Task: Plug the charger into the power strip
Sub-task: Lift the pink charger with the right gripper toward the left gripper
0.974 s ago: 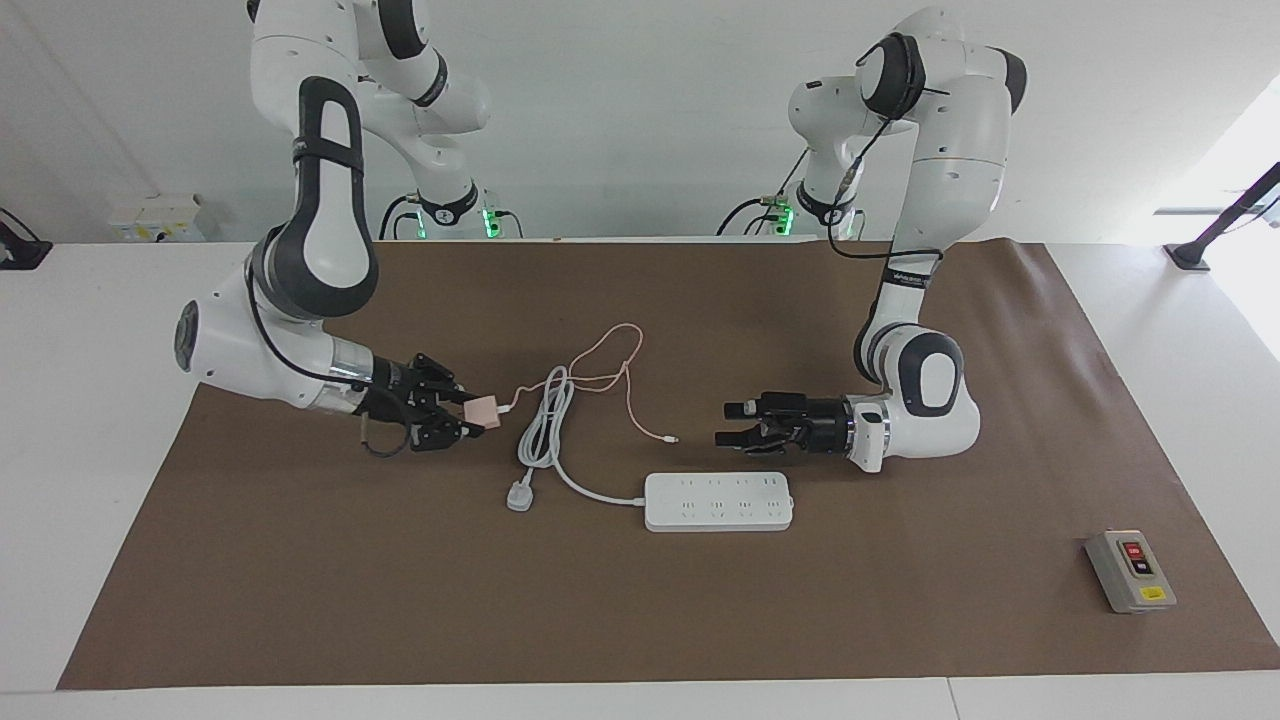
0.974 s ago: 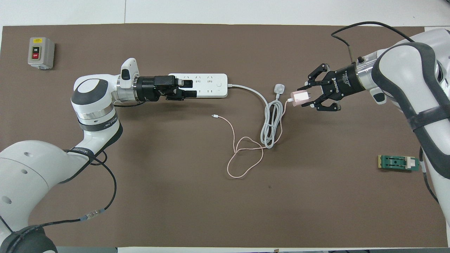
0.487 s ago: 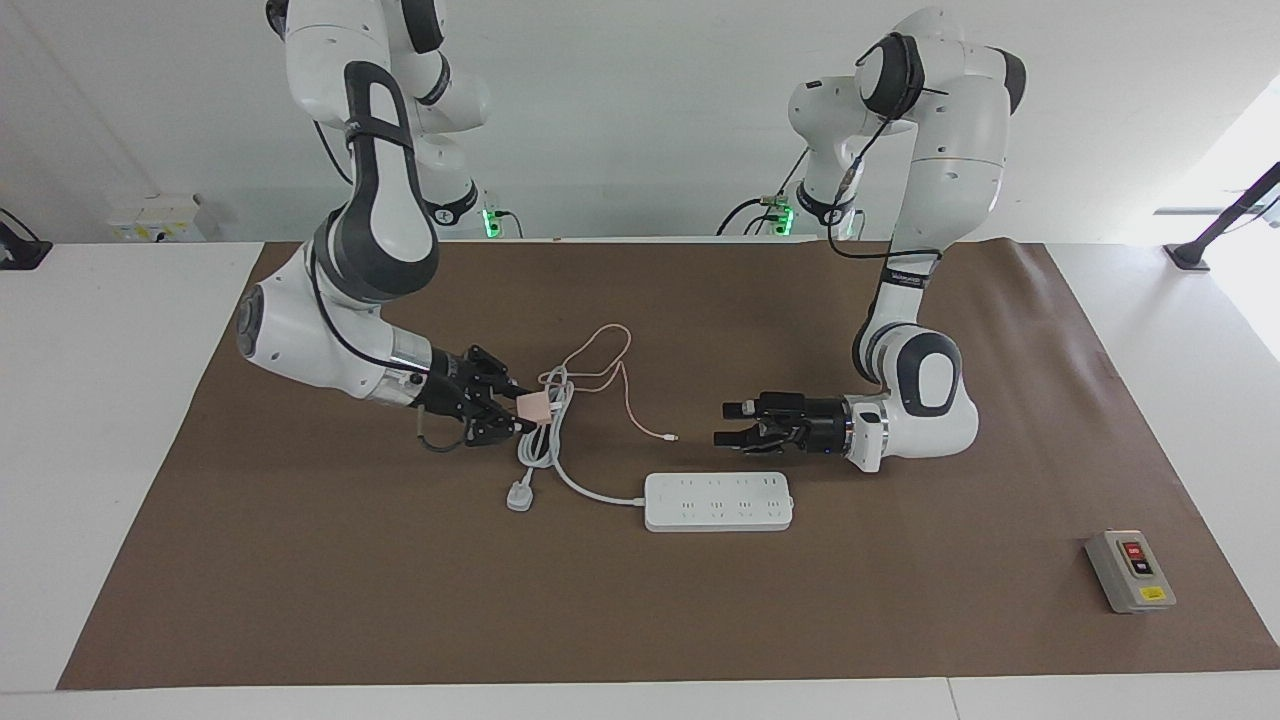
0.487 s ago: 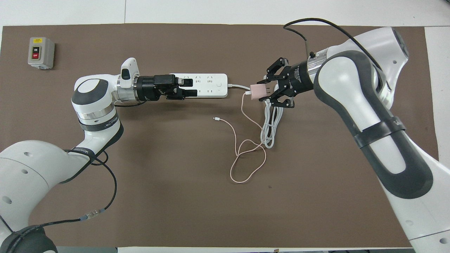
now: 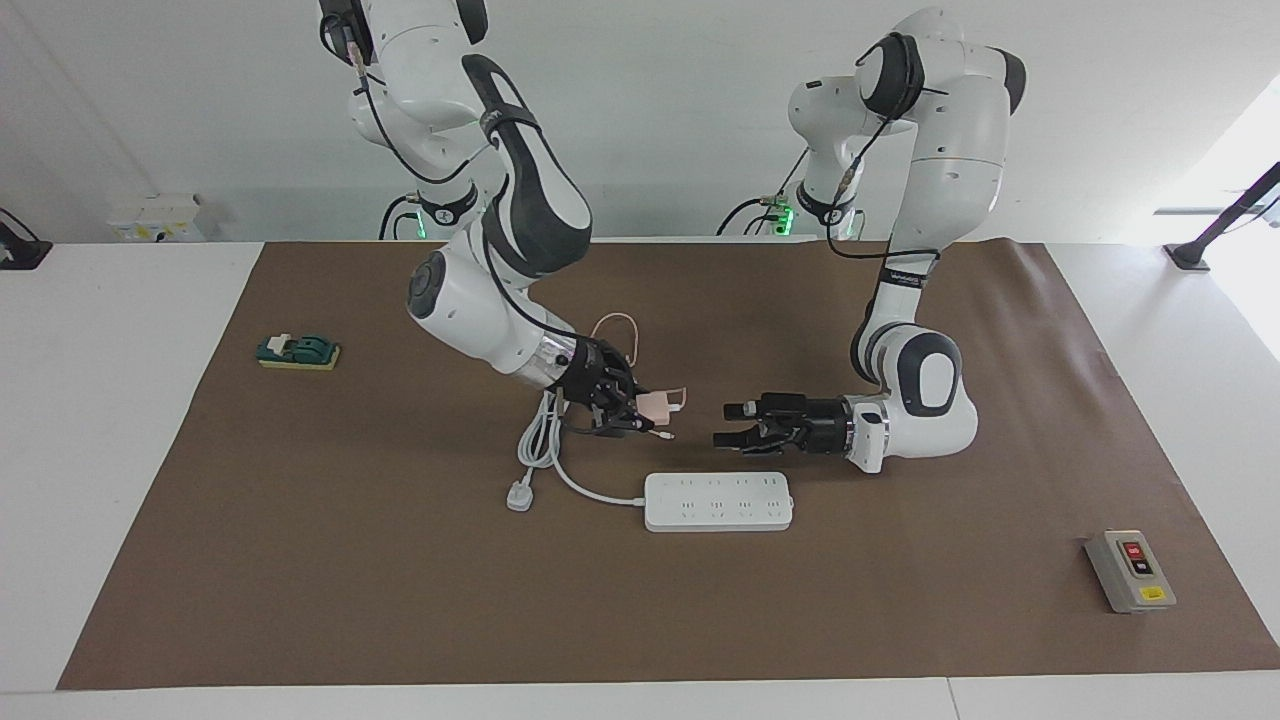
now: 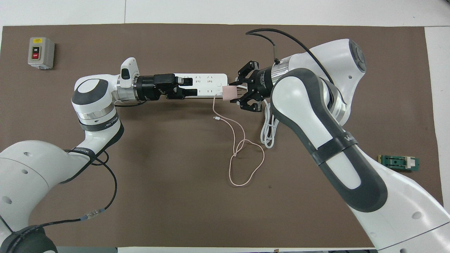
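Brown matting covers the white surface [image 5: 100, 480] beneath both arms. Right end effector [image 5: 648, 408], fingertips pinched on the charger [image 5: 658, 403], hangs over the mat between the coiled white cord [image 5: 540, 440] and the power strip's [image 5: 718, 501] cord end; seen from overhead the pink cube [image 6: 229, 92] overlaps that end of the strip [image 6: 207, 80]. Its thin pink cable [image 6: 242, 154] trails down to a loop lying nearer to the robots. Left end effector [image 5: 722, 424], jaws apart and holding nothing, hovers level above the strip's other end and waits. A grey switch box [image 5: 1130, 571] sits toward the left arm's end, a green block [image 5: 297, 351] toward the right arm's end.
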Controlling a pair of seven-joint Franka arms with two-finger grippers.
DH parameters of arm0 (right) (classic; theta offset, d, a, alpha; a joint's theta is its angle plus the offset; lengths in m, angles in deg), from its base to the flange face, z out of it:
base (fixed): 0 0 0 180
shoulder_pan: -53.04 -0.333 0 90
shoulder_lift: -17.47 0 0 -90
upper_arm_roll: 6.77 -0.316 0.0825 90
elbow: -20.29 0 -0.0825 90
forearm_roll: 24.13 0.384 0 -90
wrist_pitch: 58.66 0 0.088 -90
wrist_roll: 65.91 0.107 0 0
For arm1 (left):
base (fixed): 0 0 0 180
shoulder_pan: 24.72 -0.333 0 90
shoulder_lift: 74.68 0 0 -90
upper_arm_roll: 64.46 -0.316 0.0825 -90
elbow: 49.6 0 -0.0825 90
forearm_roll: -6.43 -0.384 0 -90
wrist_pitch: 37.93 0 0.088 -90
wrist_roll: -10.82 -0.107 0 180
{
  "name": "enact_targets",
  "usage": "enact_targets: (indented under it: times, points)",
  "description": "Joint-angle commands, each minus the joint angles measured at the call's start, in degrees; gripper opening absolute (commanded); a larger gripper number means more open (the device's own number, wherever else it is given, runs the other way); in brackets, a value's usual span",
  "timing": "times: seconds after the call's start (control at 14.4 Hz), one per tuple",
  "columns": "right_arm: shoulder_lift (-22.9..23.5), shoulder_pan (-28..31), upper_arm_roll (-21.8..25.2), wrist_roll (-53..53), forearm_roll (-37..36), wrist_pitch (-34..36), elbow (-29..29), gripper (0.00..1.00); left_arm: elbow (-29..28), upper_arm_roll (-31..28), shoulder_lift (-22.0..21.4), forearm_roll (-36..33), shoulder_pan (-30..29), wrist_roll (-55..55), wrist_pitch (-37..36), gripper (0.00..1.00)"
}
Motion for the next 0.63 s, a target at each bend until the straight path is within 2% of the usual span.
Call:
enact_targets:
  times: [0.0,0.14,0.49,0.56]
  points:
    - [2.75,-1.80,0.19,2.66,1.13,-1.74,-3.28,0.00,-0.56,0.08,-0.26,1.37,0.18,-1.17,0.77,0.99]
    - [5.39,-2.69,0.19,5.05,0.87,-1.84,-6.72,0.00,-0.64,0.08,-0.26,1.37,0.18,-1.69,1.29,0.99]
    - [7.51,-3.66,0.10,6.02,0.78,-3.68,-8.49,0.00,-1.34,0.00,-0.43,1.37,0.62,-3.71,2.79,0.99]
    - [8.47,-3.57,0.10,6.81,0.69,-3.59,-10.40,0.00,-1.70,0.00,-0.52,1.37,0.62,-4.41,2.88,0.99]
